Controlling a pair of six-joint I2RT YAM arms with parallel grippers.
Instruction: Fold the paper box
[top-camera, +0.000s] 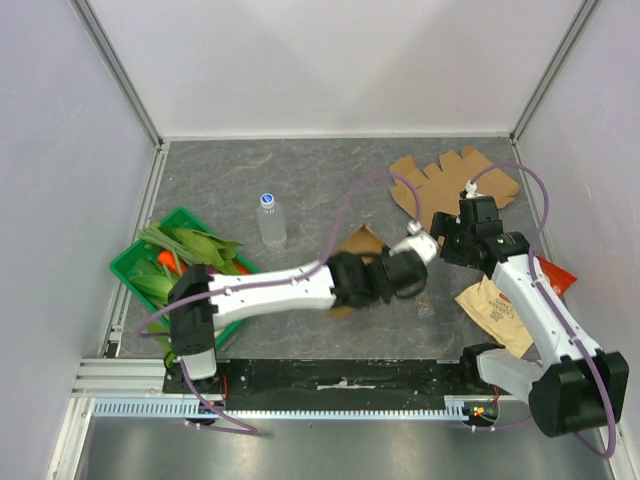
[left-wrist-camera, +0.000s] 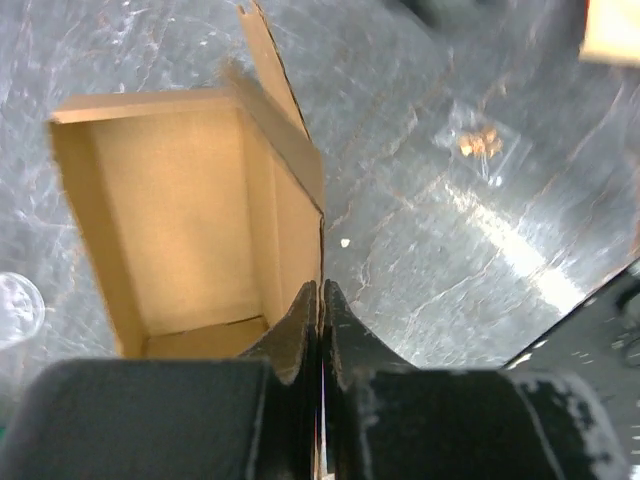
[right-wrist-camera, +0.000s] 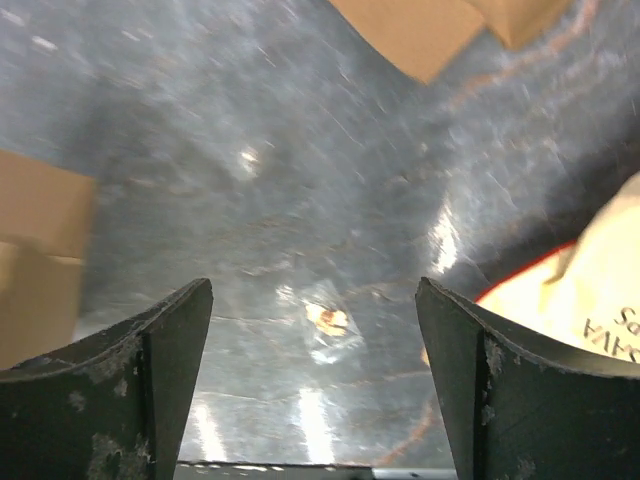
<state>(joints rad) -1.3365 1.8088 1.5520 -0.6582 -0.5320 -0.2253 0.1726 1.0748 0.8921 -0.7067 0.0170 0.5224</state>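
Observation:
The paper box is a half-formed brown cardboard tray, open side toward the left wrist camera, with one flap sticking up at its far corner. My left gripper is shut on the box's right wall, whose thin edge runs between the fingers. From above, the box shows partly under the left gripper. My right gripper is open and empty over bare table. It hangs just right of the box in the top view.
A flat, unfolded cardboard blank lies at the back right. A tan snack bag and a red packet lie by the right arm. A water bottle and a green basket of vegetables stand left. A clear scrap lies on the table.

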